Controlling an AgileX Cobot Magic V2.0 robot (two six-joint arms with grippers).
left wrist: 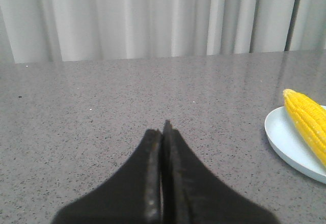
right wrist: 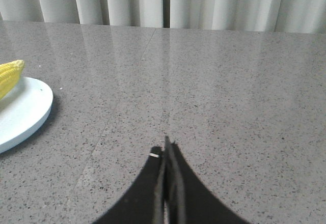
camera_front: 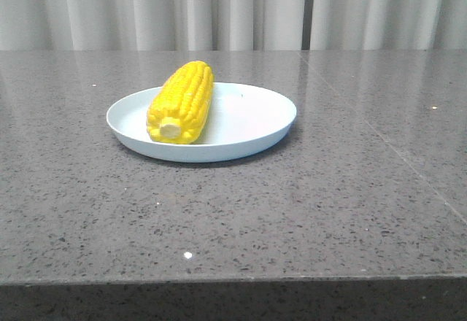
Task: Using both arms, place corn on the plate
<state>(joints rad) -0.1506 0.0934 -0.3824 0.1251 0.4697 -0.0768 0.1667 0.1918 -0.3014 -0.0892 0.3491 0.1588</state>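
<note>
The yellow corn (camera_front: 182,102) lies on the left half of the pale blue-white plate (camera_front: 252,120), its pale cut stub toward me. In the left wrist view the corn (left wrist: 308,122) and the plate (left wrist: 288,142) show at the edge, apart from the fingers. In the right wrist view the corn's tip (right wrist: 10,74) and the plate (right wrist: 25,109) show at the edge. My left gripper (left wrist: 163,130) is shut and empty above bare table. My right gripper (right wrist: 165,150) is shut and empty above bare table. Neither gripper shows in the front view.
The grey speckled stone table (camera_front: 328,211) runs to a front edge near me. A seam (camera_front: 379,135) crosses its right side. Pale curtains (camera_front: 233,7) hang behind the table's far edge.
</note>
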